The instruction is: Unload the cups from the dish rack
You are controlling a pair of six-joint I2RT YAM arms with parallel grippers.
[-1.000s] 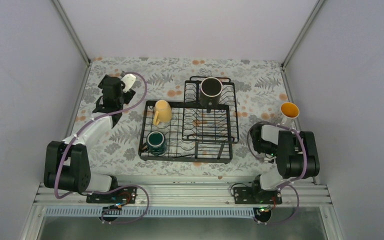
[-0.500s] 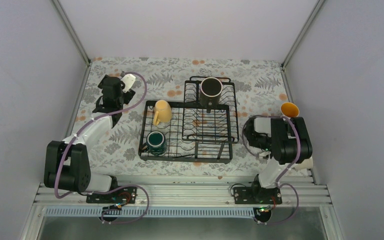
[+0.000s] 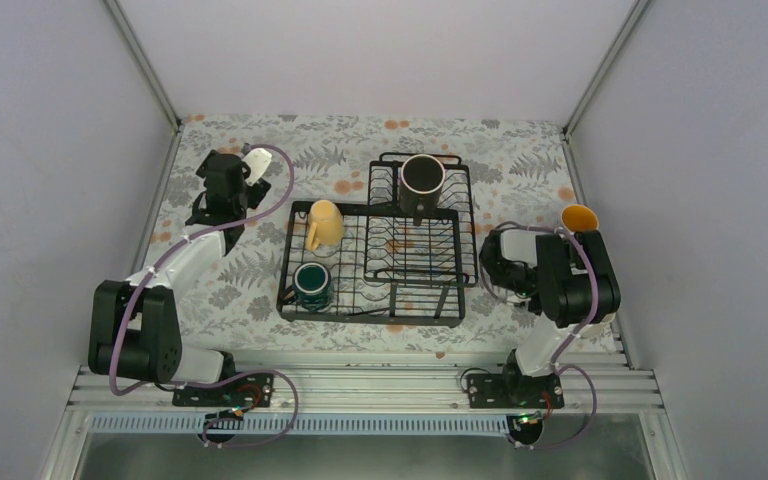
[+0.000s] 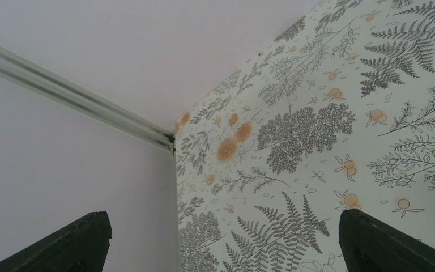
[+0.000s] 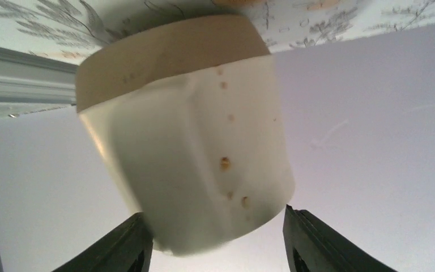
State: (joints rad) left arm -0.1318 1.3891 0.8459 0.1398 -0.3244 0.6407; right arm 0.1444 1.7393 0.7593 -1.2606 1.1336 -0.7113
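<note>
Release of tall white mug (image 3: 579, 220), upright on the table (image 3: 520, 170) at its near-right corner.
The right gripper (image 5: 215, 215) flanks the mug's sides with fingers half spread; whether they touch it I cannot tell. Best to open fully, then back straight off so nothing tips it. The right arm is folded, elbow high. The left gripper (image 4: 224, 226), wide and empty, hangs over the far-left corner.

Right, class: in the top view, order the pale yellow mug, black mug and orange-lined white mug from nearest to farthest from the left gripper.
From the left gripper:
1. pale yellow mug, dish rack's left end.
2. black mug, far raised section.
3. orange-lined white mug, right of the rack.
</note>
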